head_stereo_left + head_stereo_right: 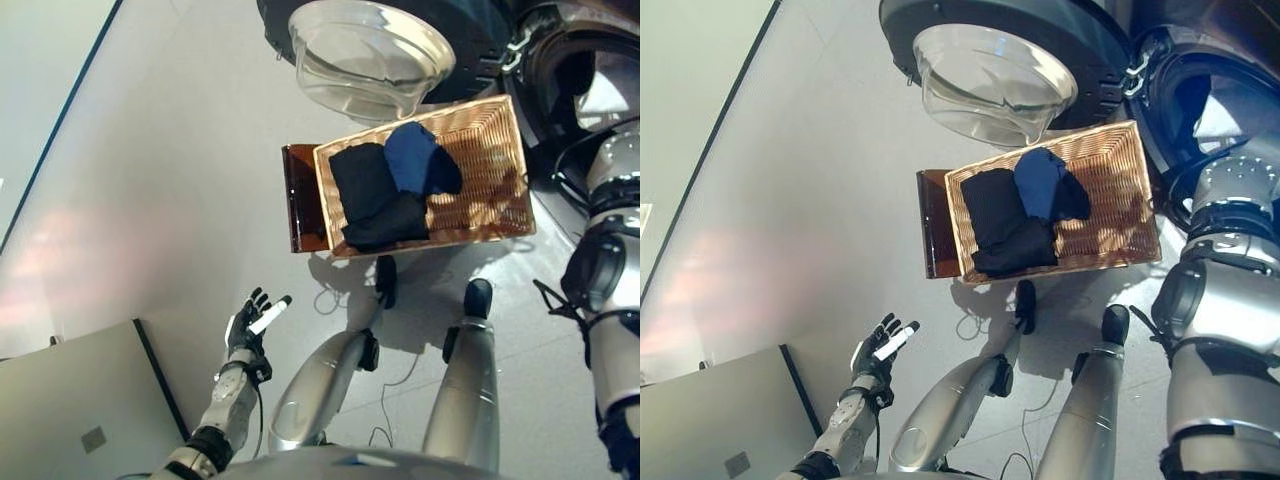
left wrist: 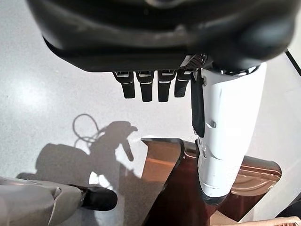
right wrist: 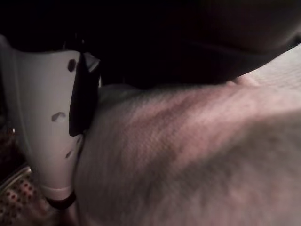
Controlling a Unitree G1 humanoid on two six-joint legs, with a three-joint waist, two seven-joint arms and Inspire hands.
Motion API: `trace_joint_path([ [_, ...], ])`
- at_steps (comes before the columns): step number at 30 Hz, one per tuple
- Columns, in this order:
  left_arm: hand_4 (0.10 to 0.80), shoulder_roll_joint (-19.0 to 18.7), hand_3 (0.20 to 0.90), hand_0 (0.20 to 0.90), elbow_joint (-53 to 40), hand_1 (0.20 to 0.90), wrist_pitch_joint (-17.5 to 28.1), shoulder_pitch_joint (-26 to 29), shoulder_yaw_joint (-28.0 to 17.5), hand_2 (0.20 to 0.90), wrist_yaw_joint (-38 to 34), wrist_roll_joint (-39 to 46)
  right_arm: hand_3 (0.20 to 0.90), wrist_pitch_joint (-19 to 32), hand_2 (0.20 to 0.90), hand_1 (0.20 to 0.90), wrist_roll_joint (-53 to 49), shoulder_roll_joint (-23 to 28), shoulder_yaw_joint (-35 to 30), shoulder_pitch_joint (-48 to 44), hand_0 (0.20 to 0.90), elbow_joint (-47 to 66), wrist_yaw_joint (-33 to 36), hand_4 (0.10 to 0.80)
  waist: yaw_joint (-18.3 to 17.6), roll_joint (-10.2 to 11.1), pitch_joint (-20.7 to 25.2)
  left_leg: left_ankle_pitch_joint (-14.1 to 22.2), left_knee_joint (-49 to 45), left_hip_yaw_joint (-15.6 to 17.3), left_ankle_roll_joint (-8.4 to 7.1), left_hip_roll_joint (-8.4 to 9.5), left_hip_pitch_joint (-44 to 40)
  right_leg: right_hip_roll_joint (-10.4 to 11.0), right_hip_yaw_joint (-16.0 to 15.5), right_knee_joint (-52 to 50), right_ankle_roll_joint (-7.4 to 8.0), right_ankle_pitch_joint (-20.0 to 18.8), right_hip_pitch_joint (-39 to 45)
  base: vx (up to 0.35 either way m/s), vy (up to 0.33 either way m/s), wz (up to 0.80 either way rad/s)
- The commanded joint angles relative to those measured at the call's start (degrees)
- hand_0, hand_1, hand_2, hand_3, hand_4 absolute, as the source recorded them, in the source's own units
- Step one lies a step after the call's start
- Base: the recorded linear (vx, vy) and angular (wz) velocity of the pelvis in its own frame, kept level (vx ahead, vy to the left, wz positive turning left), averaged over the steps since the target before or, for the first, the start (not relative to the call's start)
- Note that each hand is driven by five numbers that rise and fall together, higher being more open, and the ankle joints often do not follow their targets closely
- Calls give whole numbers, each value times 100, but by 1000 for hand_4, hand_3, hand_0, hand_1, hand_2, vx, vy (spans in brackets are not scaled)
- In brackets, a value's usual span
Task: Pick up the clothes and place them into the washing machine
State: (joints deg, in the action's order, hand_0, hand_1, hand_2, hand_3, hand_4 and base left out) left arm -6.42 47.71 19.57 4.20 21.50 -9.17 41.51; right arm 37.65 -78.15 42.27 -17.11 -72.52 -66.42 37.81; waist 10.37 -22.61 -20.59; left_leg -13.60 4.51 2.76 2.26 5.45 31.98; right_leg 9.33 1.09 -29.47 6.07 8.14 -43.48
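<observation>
Pale cloth (image 3: 188,160) fills the right wrist view, pressed against the white thumb of the right hand (image 3: 51,136), with the drum's perforated wall showing just beneath. The fingers themselves are out of sight, so whether they grip the cloth I can't tell. That arm reaches up into the open washer (image 1: 1210,80), a light patch of fabric showing inside the drum.

Down at the other side, the left hand (image 1: 250,322) hangs low over the floor, fingers straight and relaxed, holding nothing, well apart from the work.

Between them sits the basket (image 1: 500,150), just below the swung-open door (image 1: 365,55). Dark clothes (image 1: 375,200) lie along its left end, a blue garment (image 1: 415,155) resting on them toward the far rim. The right half is bare wicker.

By my reading, this is a drop-off in the drum. To do it well: push deep past the lip, release fully, then draw the hand back clear so nothing trails out.
</observation>
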Motion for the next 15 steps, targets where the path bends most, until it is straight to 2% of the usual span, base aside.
trace_joint_path([
  [1, 800, -92, 900, 900, 125, 900, 367, 115, 49, 900, -187, 159, 200, 665, 200, 200, 491, 1497, 553, -486, 200, 484, -17, 300, -158, -498, 278, 524, 49, 324, -645, -18, -204, -218, 236, 775, -51, -248, 235, -35, 36, 4],
  [12, 800, -104, 900, 900, 125, 900, 364, 79, -4, 900, -244, 168, 200, 637, 200, 200, 823, 1333, 486, -314, 200, 787, 232, 300, -230, -511, 309, 512, 49, 384, -622, -16, -183, -253, 314, 856, -45, -326, 237, -11, 8, -1],
  [13, 800, -122, 900, 900, 142, 900, 370, 69, -13, 900, -246, 168, 521, 567, 521, 521, 857, 1320, 514, -326, 521, 745, 240, 529, -224, -498, 326, 511, 49, 391, -620, -18, -196, -257, 309, 867, -46, -332, 253, -31, 15, -3],
  [14, 800, -131, 900, 900, 134, 900, 377, 59, -16, 900, -239, 172, 900, 526, 900, 900, 861, 1315, 536, -338, 900, 732, 230, 800, -220, -497, 333, 514, 49, 394, -620, -17, -202, -258, 307, 873, -46, -342, 257, -37, 23, -2],
  [15, 800, -145, 900, 900, 127, 900, 374, 53, -21, 900, -234, 170, 900, 498, 900, 900, 859, 1312, 557, -347, 900, 706, 218, 800, -218, -495, 345, 514, 49, 401, -621, -19, -205, -259, 306, 880, -45, -349, 263, 0, 0, 0],
])
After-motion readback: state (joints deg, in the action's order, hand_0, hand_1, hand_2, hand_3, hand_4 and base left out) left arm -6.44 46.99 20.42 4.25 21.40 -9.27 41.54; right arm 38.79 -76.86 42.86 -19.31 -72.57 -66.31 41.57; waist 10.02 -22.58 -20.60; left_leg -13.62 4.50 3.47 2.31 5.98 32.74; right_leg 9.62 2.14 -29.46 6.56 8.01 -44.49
